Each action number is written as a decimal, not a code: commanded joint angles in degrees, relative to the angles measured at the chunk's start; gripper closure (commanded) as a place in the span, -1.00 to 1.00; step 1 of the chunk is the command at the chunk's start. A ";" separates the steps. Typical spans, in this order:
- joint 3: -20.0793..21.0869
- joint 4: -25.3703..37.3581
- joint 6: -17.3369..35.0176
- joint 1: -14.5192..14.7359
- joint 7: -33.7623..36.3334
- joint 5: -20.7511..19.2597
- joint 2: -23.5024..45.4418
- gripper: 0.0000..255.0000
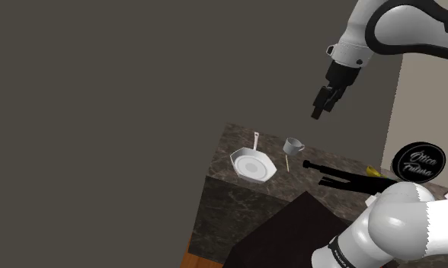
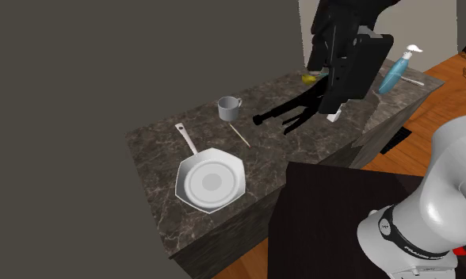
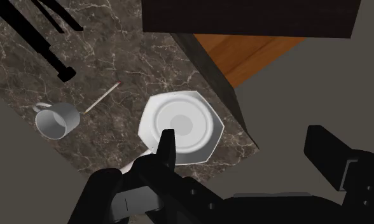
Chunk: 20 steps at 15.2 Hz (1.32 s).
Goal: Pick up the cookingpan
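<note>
Gripper (image 1: 319, 111): fingers spread wide, holding nothing (high up).
White frying pan (image 1: 254, 165): beside the mug (image 1: 293, 145), well below the gripper.
Handle (image 1: 255, 141): points past the mug, away from the arm's stand.

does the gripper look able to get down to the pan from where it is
Probably yes. The open gripper hangs high above the counter, and the pan lies uncovered there. The mug and stick sit apart from it, so nothing seems to block the way down.

A home kitchen: dark marble counter (image 2: 152, 154) with frying pan (image 2: 211, 182) and mug (image 2: 228, 108).
</note>
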 commanded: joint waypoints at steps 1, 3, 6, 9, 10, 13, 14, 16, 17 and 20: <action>0.00 0.00 0.00 0.00 0.00 0.00 0.00 -1.00; -2.55 -0.83 3.01 -0.23 -2.38 -0.28 2.29 -1.00; -6.31 -1.46 7.47 -0.46 -6.04 -0.36 6.40 -1.00; -9.96 -1.36 11.77 -0.50 -9.90 0.09 11.26 -1.00; -11.16 -1.16 13.15 -0.45 -11.24 0.38 13.04 -1.00; -14.67 -0.06 17.07 -0.15 -15.49 1.79 18.82 -1.00; -15.79 0.46 18.28 -0.01 -17.00 2.46 20.89 -1.00; -17.92 1.77 20.53 0.27 -20.18 4.14 25.24 -1.00; -18.93 2.54 21.56 0.42 -21.85 5.16 27.51 -1.00; -21.63 5.37 24.13 0.75 -27.20 8.95 34.70 -1.00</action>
